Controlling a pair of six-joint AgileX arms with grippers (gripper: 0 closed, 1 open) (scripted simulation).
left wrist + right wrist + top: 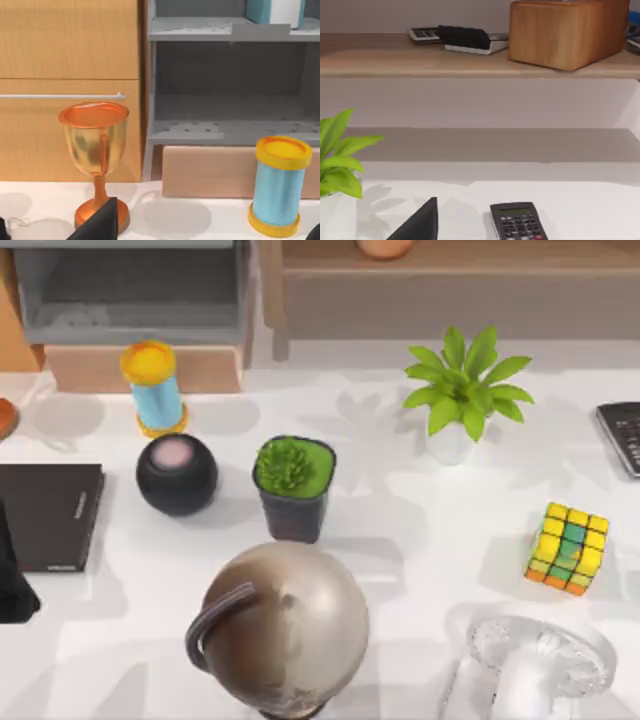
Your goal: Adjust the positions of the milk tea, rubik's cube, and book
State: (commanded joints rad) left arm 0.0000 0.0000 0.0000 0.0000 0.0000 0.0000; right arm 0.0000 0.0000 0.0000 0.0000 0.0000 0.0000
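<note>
Now the milk tea [154,388] stands upright at upper left of the top view, just above the speaker [177,474]; the cube [568,547] sits at right. Best approach the cup from its open side, low and square. Pincer states: cannot tell. Book [276,10] on shelf.

Book [275,10] cut by top edge of left wrist view, only its lower part visible. Calculator [622,436] cut by top view's right edge. Globe [283,630] and clear fan [535,660] cut at bottom edge. Black book [48,515] clipped at left.
</note>
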